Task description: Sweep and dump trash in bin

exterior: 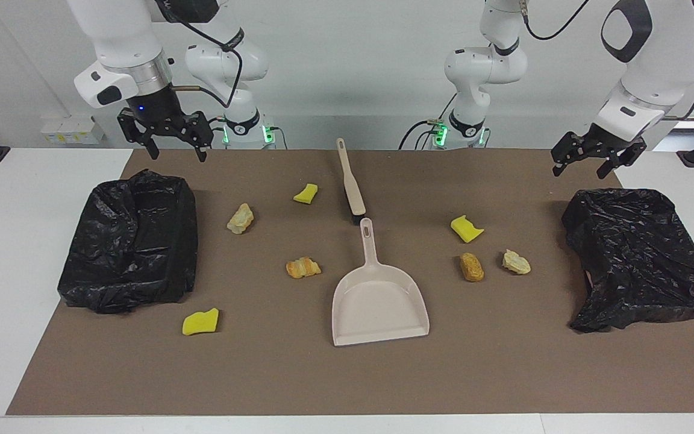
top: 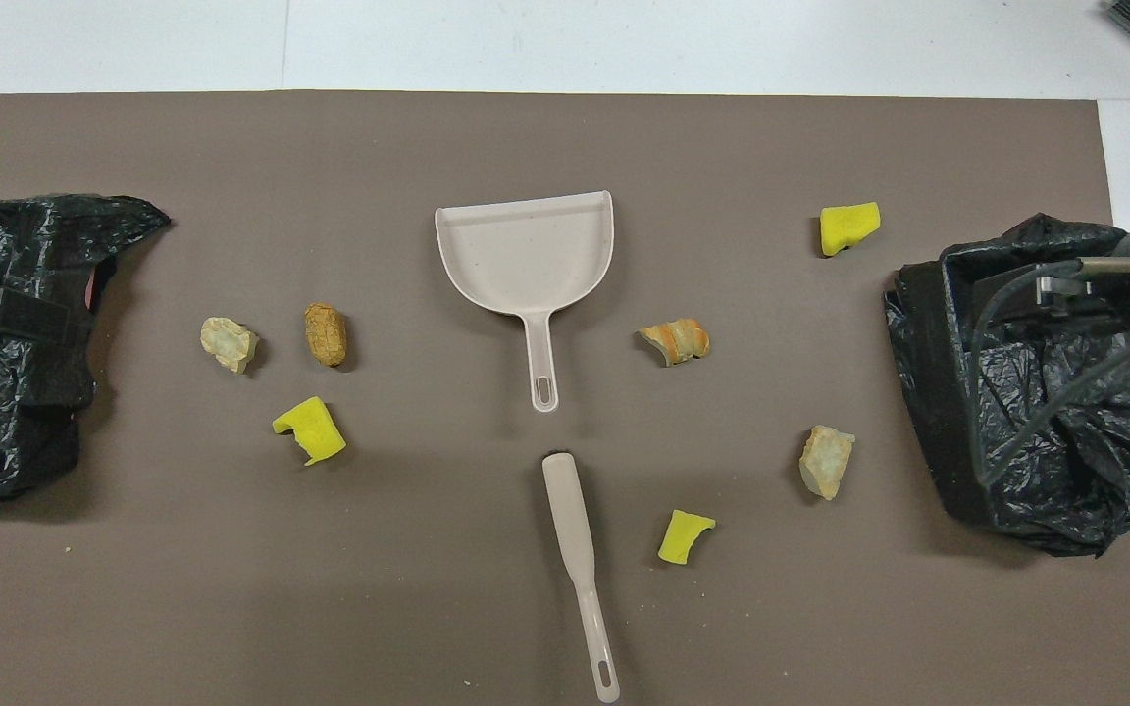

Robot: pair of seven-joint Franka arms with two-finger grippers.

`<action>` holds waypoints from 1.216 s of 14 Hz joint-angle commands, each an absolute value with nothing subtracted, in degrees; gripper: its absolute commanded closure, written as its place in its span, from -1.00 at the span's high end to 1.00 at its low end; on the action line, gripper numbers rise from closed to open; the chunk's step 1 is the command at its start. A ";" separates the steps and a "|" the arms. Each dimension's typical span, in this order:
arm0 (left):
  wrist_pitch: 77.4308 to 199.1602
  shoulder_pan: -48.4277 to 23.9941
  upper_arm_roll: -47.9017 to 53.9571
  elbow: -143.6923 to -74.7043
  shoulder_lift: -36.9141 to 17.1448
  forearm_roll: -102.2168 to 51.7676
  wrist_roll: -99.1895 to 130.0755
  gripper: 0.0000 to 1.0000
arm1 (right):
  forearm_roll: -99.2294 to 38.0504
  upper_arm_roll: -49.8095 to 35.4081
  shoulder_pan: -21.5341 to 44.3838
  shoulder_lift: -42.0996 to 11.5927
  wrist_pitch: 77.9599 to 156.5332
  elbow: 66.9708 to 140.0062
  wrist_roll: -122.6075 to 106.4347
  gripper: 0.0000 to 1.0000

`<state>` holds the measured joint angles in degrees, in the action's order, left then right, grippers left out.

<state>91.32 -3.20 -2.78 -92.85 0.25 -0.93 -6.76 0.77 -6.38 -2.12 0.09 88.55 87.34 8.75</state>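
At the table's middle lies the dustpan [exterior: 380, 301], handle toward the robots. Take it as the clock's centre, twelve o'clock pointing away from the robots. The brush [exterior: 350, 181] lies at six, its bristle end just beside the dustpan handle.

A black-bagged bin [exterior: 130, 241] sits at three and a second bin [exterior: 642, 253] at nine, both well apart from the dustpan.

The trash [exterior: 303, 267], seven bits, lies loose on the brown mat [exterior: 503, 374]:
- **Four bits:** these fan from three to five o'clock.
- **Three bits:** these cluster near eight.
- None is in a bin or on the dustpan.

The right gripper [exterior: 178, 154] hangs over the bin at three, fingers spread wide and empty. The left gripper [exterior: 580, 170] hangs over the second bin, fingers likewise wide apart, holding nothing.
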 commanded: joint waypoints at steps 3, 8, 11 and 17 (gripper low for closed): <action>90.70 -3.51 -2.55 -92.29 0.53 -0.18 -6.59 1.00 | -0.35 -6.77 -2.72 1.06 90.00 88.60 7.47 1.00; 89.91 -3.78 -2.11 -92.90 1.05 -0.52 -6.50 1.00 | -0.35 -6.68 -3.08 1.05 90.00 88.68 7.99 1.00; 90.96 -4.65 -1.76 -95.70 2.20 -0.97 -6.24 1.00 | -0.35 -6.68 -2.99 1.14 90.00 88.86 8.17 1.00; 99.48 -13.43 -1.67 -108.00 5.80 -1.93 1.03 1.00 | -0.35 -6.77 -2.46 0.45 94.21 90.00 8.44 1.00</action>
<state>95.60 -9.62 -0.99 -101.21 1.74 -1.67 -3.04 0.70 -6.43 -2.08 0.09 91.42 88.16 8.75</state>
